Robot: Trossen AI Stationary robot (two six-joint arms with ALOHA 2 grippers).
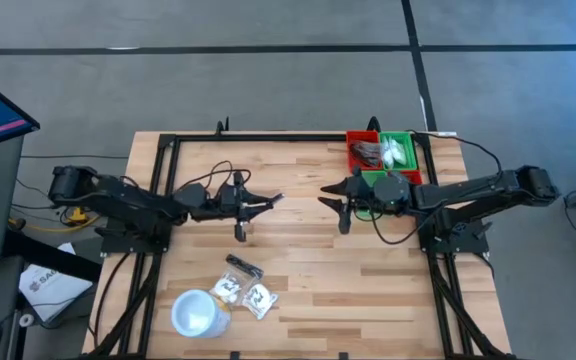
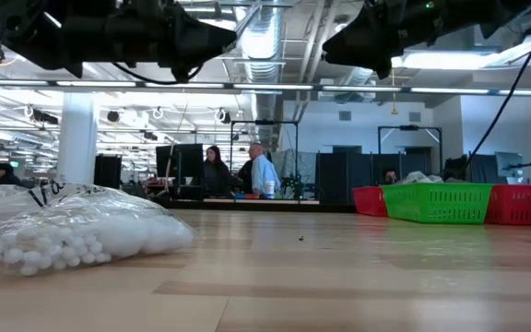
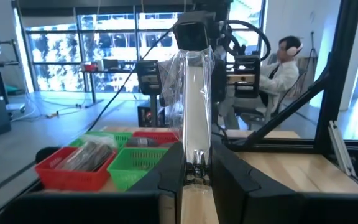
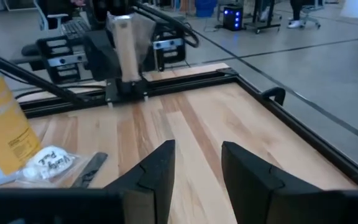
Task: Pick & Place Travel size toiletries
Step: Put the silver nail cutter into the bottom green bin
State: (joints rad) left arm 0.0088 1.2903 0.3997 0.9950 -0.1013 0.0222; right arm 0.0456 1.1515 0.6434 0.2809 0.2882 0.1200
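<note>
My left gripper [image 1: 264,203] hovers over the table's middle, pointing level toward the right, shut on a clear plastic sachet [image 3: 193,93] with a long white item inside. Facing it, my right gripper [image 4: 197,165] stands open with nothing between its fingers, just in front of the baskets. Other travel size toiletries lie on the table near the front left: two clear sachets with white contents [image 1: 230,290] [image 1: 260,299] and a dark oblong tube [image 1: 243,266]. A red basket [image 1: 360,152] and a green basket [image 1: 399,150] at the far right hold several items. My left gripper pinches one end of the clear sachet [image 3: 196,157] between its two fingers. The fingers come level from the table's left and lie along the sachet. The sachet sticks out past the fingertips toward my right gripper, lifted clear of the table.
A white round canister with a yellow label stands at the front left beside the sachets. A black frame [image 1: 268,137] runs along the table's far edge and sides. Bare wood lies between and in front of the two grippers. People sit and stand in the room beyond the table.
</note>
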